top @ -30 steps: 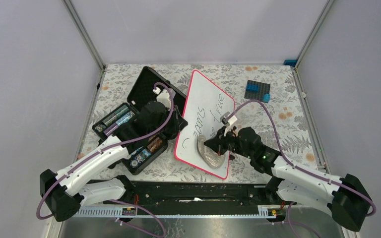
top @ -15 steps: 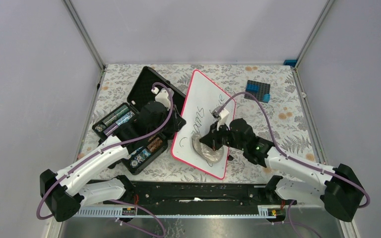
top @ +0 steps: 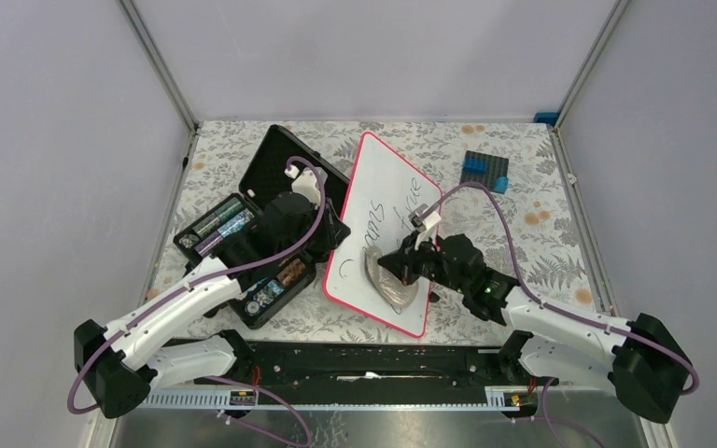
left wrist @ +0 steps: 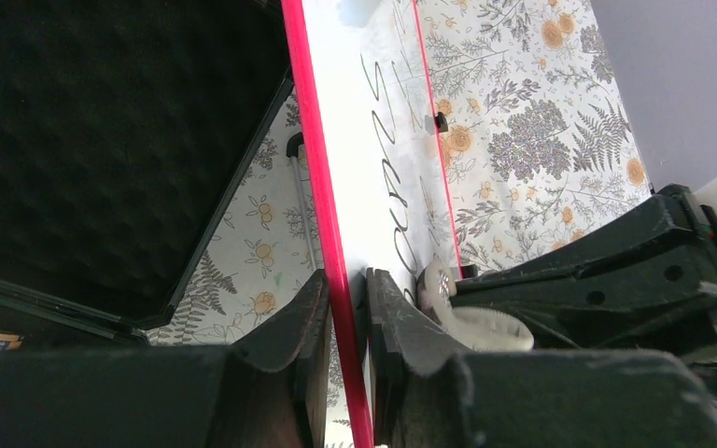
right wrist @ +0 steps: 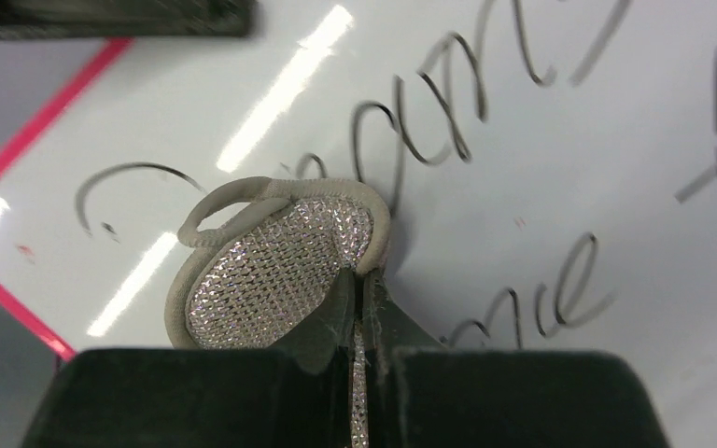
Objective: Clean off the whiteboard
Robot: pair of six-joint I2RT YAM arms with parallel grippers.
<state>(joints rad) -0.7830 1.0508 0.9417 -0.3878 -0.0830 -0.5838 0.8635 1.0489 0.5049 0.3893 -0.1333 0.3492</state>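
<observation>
Left gripper (left wrist: 345, 289) is clamping the whiteboard (top: 383, 191) by its left rim. The board is likely stiff, light and slick. Right gripper (right wrist: 357, 280) is pinching a grey pad (right wrist: 271, 271).

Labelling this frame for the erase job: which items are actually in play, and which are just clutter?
In play:
whiteboard, writing left on it
grey wiping pad, pressed on the board
left tool, clamped on the board's red rim
right tool, gripping the pad

Clutter:
open black case
batteries inside the case
blue-and-black block
</observation>
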